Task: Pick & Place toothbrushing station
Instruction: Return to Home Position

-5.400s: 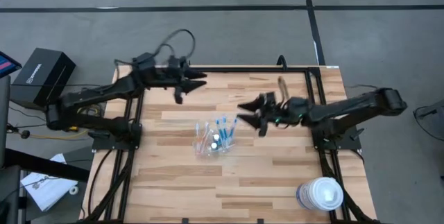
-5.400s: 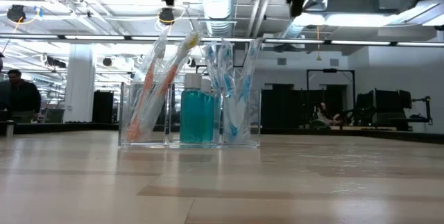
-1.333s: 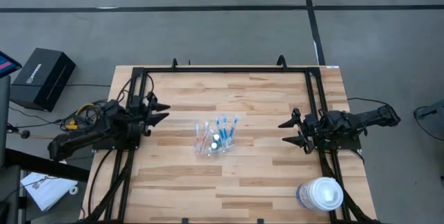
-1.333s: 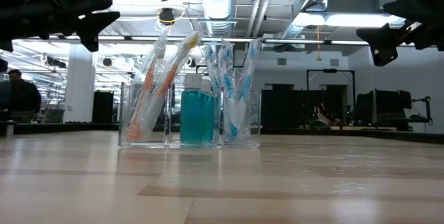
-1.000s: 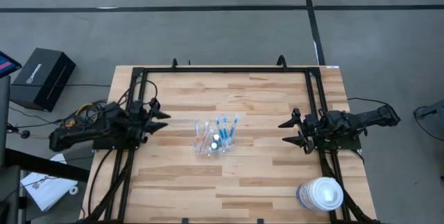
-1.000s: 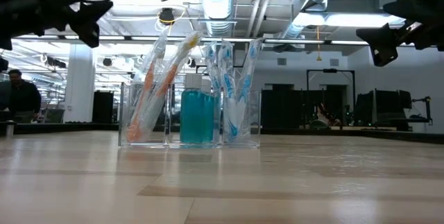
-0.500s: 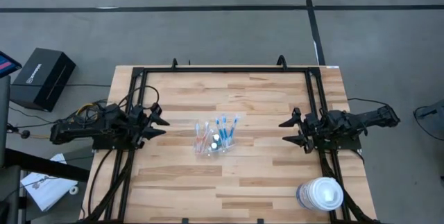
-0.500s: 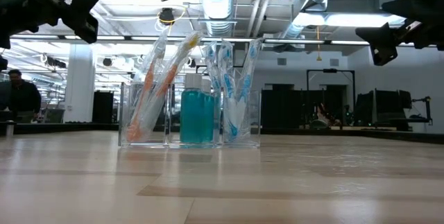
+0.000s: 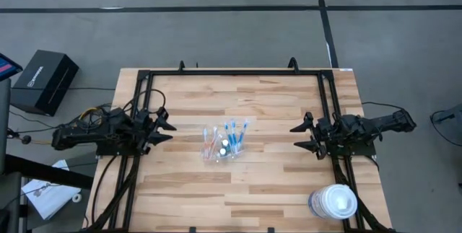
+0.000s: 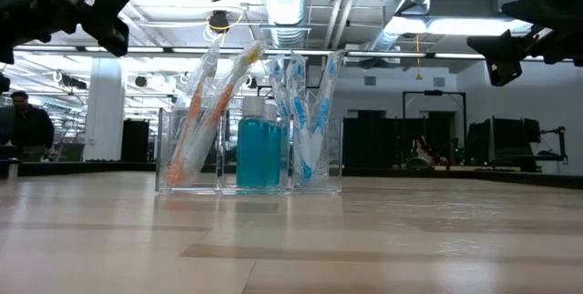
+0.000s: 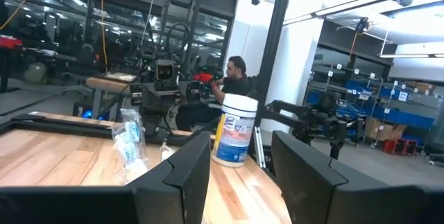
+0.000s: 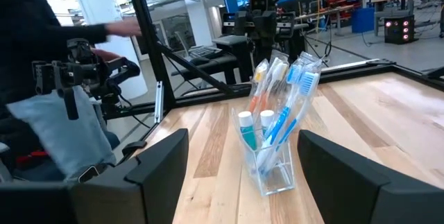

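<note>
The organizer (image 9: 223,146), with wrapped toothbrushes (image 10: 205,103) and two tubes (image 10: 258,153), is seen mid-table (image 9: 274,182), well apart from the left gripper (image 9: 166,125) and right gripper (image 9: 295,138), both spread empty and partly cut off in the low view.

The low view's edges are cutting off the dark left tool (image 10: 111,17) and right tool (image 10: 503,45); overhead, slim blue toothbrushes (image 9: 232,133) are showing too small to count.

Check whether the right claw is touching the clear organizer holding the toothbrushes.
Apart. The high view shows bare table between the open right claw and the organizer.
</note>
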Robot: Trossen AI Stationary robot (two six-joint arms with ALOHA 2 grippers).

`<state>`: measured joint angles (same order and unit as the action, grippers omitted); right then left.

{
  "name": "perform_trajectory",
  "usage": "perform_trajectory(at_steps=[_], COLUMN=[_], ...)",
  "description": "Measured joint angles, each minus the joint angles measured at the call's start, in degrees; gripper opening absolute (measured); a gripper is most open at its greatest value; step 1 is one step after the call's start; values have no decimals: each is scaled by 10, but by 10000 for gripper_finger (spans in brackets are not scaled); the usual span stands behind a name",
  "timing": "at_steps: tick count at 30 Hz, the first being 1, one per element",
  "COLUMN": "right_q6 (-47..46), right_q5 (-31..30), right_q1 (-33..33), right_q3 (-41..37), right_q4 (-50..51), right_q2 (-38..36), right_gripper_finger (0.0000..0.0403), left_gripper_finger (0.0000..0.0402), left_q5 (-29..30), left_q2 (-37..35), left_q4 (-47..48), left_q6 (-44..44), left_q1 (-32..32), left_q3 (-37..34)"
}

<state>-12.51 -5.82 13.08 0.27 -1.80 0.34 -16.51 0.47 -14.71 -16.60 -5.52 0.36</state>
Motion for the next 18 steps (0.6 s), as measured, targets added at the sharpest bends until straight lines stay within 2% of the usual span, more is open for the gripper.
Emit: perform_trajectory(at_steps=[18], right_q6=[0], right_q5=[0], right_q1=[0], right_q3=[0], right_q4=[0], right_q2=[0], right_gripper_finger=[260], left_gripper_finger=[149], left_q5=[0], left_q2=[66], left_q4=[0], left_q6=[0], left_q1=[0], left_q3=[0])
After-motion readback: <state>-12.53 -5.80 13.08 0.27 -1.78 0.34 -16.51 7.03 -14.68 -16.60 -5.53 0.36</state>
